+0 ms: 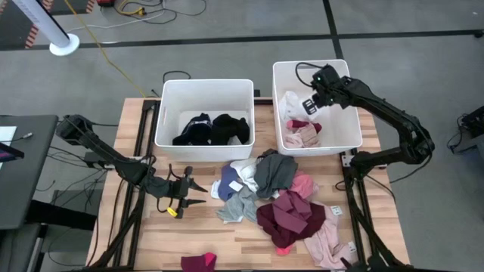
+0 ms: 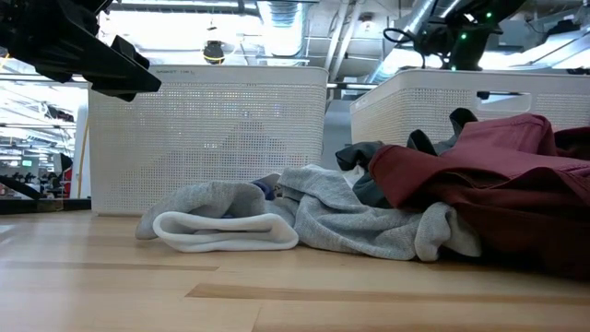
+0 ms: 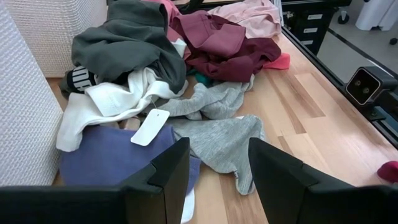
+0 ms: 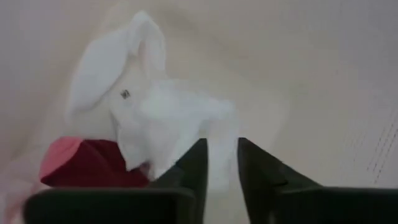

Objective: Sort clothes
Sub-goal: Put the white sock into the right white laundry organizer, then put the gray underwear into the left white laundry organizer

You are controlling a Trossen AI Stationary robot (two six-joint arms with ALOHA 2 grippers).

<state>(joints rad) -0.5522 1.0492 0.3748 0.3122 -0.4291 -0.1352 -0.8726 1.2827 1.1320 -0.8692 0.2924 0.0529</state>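
The right gripper [image 1: 305, 106] hangs inside the right white plastic bin [image 1: 342, 140], fingers slightly parted around a soft white garment [image 4: 168, 124] — the drop-off step, I judge. Next: spread wider, then lift clear. The left gripper [image 1: 193, 193] waits partly open beside the heap of mixed fabric clothes [image 1: 276, 200]

We see small crumpled fabric garments [image 1: 276, 198] heaped mid-table, black ones [image 1: 212, 130] in one bin, white and pink ones [image 1: 299, 125] in the other.

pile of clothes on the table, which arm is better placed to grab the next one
Left, probably. The left tool hangs open beside the pile, facing the grey garment. The right tool is over the right bin, by a white garment.
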